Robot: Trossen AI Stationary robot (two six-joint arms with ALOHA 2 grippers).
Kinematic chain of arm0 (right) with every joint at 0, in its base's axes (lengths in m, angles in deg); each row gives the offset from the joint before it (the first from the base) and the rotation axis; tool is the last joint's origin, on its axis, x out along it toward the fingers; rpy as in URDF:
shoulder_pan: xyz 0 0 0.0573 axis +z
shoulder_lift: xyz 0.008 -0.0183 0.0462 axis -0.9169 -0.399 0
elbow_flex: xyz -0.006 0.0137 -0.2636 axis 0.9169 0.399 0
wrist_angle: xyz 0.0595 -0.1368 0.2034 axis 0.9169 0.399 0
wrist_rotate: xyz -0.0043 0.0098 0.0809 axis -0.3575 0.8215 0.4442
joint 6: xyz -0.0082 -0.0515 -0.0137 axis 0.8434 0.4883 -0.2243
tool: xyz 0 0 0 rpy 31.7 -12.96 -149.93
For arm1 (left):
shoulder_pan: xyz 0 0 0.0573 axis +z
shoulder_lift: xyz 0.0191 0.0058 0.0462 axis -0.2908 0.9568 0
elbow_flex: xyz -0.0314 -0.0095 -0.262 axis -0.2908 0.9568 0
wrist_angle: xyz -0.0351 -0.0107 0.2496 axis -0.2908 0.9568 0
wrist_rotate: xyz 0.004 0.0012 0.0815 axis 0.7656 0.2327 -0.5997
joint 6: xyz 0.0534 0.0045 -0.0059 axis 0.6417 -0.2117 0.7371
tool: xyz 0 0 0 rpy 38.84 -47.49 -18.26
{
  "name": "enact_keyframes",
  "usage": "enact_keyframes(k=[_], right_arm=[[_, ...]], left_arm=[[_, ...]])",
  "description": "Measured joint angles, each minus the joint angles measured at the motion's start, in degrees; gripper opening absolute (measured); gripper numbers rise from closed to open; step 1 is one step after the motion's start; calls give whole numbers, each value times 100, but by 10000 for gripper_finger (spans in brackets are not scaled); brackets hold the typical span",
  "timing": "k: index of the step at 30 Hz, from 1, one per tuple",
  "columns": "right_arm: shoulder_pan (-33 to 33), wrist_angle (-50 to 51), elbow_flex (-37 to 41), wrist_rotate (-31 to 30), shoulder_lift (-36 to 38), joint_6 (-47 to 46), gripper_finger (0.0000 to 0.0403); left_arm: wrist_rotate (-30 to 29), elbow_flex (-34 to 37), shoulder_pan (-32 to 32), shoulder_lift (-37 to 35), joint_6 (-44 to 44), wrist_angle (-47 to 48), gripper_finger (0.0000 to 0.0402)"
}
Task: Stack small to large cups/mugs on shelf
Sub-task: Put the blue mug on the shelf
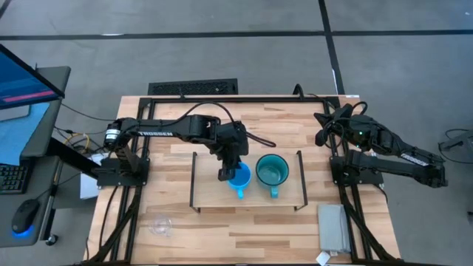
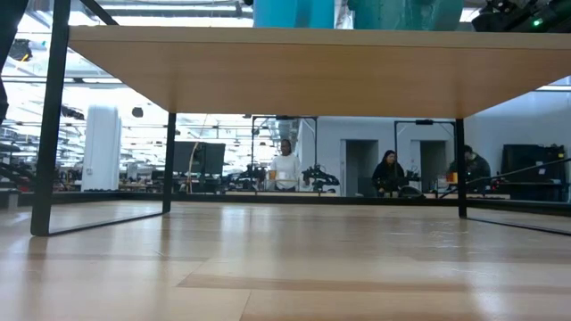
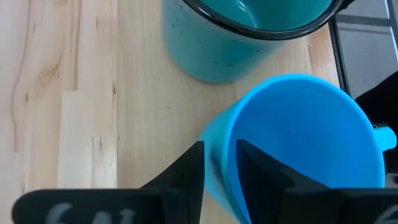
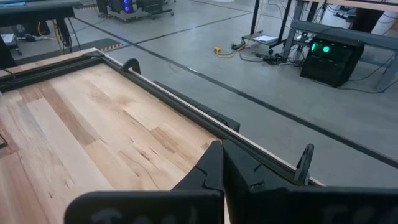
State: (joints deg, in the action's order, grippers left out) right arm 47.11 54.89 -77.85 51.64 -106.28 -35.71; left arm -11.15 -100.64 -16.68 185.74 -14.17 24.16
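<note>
We see the left arm stretched across to the shelf (image 1: 199, 188), its left gripper (image 1: 228, 171) pinching the blue mug's (image 1: 239, 177) rim beside the teal mug (image 1: 271, 171). The right gripper (image 4: 222, 163) sits clenched, empty, at the table's right edge.

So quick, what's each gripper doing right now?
Left gripper: fingers astride the blue mug rim on the shelf; grip cannot be told.
Right gripper: closed, empty, at the table's edge.
</note>
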Motion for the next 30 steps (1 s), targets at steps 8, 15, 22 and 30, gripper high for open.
enact_keyframes(k=[8, 15, 22, 30], right_arm=[[0, -2, 0, -1, 0, 0, 19], [-1, -2, 0, -2, -1, 0, 17], [0, -2, 0, -2, -1, 0, 20], [0, -2, 0, -2, -1, 0, 19]], left_arm=[[128, 0, 2, 0, -216, -9, 116], [225, 0, 2, 0, -405, -7, 131], [299, 0, 2, 0, -509, -10, 131], [254, 0, 5, 0, -478, -14, 132]])
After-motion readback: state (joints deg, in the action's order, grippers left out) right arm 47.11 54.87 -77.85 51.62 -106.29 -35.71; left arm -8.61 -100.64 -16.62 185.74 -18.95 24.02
